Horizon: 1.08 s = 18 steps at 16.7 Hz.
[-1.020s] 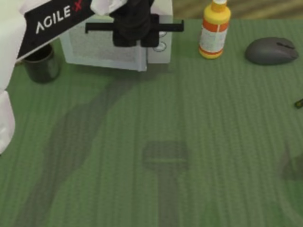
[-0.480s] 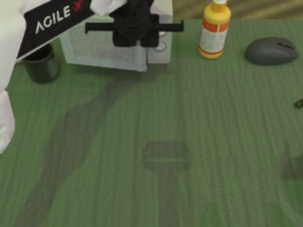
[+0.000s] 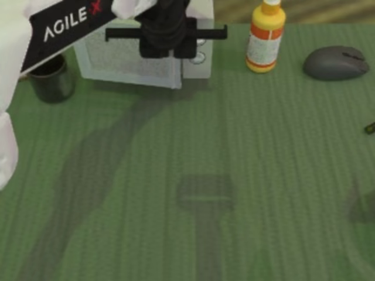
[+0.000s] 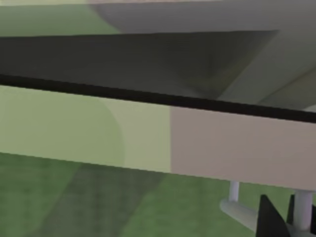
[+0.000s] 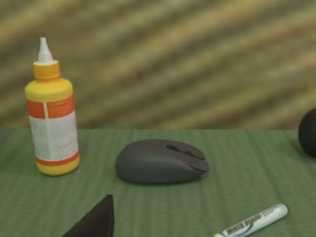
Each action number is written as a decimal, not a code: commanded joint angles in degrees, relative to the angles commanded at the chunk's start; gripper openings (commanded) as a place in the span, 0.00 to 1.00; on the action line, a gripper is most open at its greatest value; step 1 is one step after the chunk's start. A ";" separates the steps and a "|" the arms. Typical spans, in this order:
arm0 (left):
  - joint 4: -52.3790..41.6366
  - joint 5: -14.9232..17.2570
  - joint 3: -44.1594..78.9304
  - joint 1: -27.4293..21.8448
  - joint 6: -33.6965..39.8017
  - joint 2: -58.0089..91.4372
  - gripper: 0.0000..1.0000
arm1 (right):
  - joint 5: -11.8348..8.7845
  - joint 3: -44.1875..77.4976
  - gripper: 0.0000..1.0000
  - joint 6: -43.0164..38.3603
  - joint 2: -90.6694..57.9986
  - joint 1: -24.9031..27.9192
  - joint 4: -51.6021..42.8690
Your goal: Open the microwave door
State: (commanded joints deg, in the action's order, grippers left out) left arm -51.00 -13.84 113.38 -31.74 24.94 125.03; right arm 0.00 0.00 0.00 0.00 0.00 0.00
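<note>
— Top view first: where's the microwave (image 3: 146, 47)?

— At the far edge of the table, left of centre, front facing me. Its door (image 3: 126, 61) with the grey mesh window looks slightly ajar: the edge next to the knob panel (image 3: 199, 55) stands a little proud of the front, hinged on the far-left side, I judge.

— And your left gripper (image 3: 168, 44)?

— I have it above the door's free edge, just beside the knobs, because that's where the handle (image 4: 247, 213) sits. From the left wrist view I see the door's edge close up, a dark gap behind it, and a pale bar handle beside a dark fingertip (image 4: 270, 217). Whether the fingers clamp that bar or merely stand around it, I cannot tell.

— The right arm?

— Parked off the table's right side; only a dark fingertip (image 5: 96, 219) shows in its wrist view, so I can't judge its opening either.

— Anything in the swing path?

— A dark cup (image 3: 51, 78) stands near the microwave's left corner; the door may sweep toward it. The yellow bottle (image 3: 265, 38), grey mouse (image 3: 336, 62) and marker (image 5: 253, 220) lie to the right, well apart.
</note>
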 joint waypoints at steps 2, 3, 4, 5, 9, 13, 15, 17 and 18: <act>0.18 0.38 0.00 -0.39 0.10 -0.25 0.00 | 0.00 0.00 1.00 0.00 0.00 0.00 0.00; 0.56 0.57 -0.75 -0.30 -0.38 -0.73 0.00 | 0.00 0.00 1.00 0.00 0.00 0.00 0.00; 1.10 0.86 -1.93 -0.14 -1.12 -1.41 0.00 | 0.00 0.00 1.00 0.00 0.00 0.00 0.00; 1.72 1.23 -3.35 0.05 -2.01 -2.19 0.00 | 0.00 0.00 1.00 0.00 0.00 0.00 0.00; 3.86 2.43 -7.56 0.58 -4.82 -4.75 0.00 | 0.00 0.00 1.00 0.00 0.00 0.00 0.00; 3.88 2.44 -7.60 0.58 -4.84 -4.78 0.00 | 0.00 0.00 1.00 0.00 0.00 0.00 0.00; 3.88 2.44 -7.60 0.58 -4.84 -4.78 0.00 | 0.00 0.00 1.00 0.00 0.00 0.00 0.00; 3.88 2.44 -7.60 0.58 -4.84 -4.78 0.00 | 0.00 0.00 1.00 0.00 0.00 0.00 0.00; 3.88 2.44 -7.60 0.58 -4.84 -4.78 0.00 | 0.00 0.00 1.00 0.00 0.00 0.00 0.00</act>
State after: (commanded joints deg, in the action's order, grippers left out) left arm -47.12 -11.39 105.78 -31.16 20.10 120.26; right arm 0.00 0.00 0.00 0.00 0.00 0.00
